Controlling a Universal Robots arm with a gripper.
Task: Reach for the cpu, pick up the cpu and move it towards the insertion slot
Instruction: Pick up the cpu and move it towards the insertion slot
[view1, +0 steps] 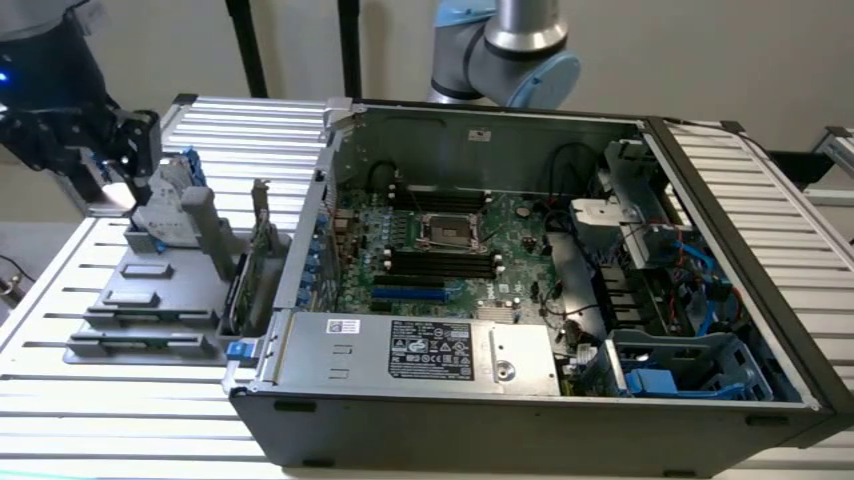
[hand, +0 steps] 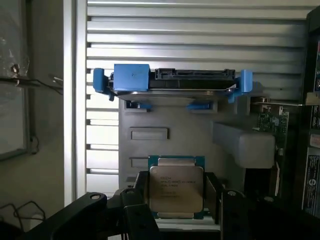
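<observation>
**Pinching the cpu, well short of the slot**

Your gripper (hand: 176, 196) has the cpu (hand: 176, 184) between its two dark fingers (hand: 142, 197). They are spread only as wide as the chip and press against two of its opposite edges. In the wrist view, the silver top with its printed text faces the camera, and a greenish rim shows on the two free edges.

Beyond the chip you can see the grey holder (hand: 165, 120). The drive (hand: 170, 82), with its blue rails, stands on edge in it.

In the exterior view, your gripper (view1: 127, 165) sits over the far end of that holder (view1: 147, 300), just beside the drive (view1: 171, 195), on the exterior view's left. The slot (view1: 450, 230) lies on the board inside the open case (view1: 534, 405), well apart from the gripper, with the case wall between them. Its silver frame surrounds a dark centre.
</observation>
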